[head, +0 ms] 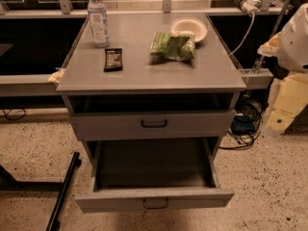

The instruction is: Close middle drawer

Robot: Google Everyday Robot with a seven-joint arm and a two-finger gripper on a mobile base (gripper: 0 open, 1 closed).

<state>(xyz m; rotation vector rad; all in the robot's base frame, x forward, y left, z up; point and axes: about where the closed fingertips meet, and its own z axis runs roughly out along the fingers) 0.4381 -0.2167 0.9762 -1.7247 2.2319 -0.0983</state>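
Observation:
The middle drawer [154, 199] is pulled far out of the grey cabinet [144, 76]. Its deep grey box is open and looks empty, and a small black loop handle [155, 203] sits at the centre of its flat front. Above it a slimmer drawer [151, 125] with a black handle stands out only slightly. Any drawer below is hidden. My gripper [273, 45] is a white and cream shape at the right edge, level with the cabinet top. It is well away from the drawers and holds nothing that I can see.
On the cabinet top are a water bottle [98, 17], a black snack bar [113, 59], a green chip bag [173, 45] and a white bowl [189, 28]. Cables [244, 126] lie on the floor at the right. A black stand leg [64, 191] is at the left.

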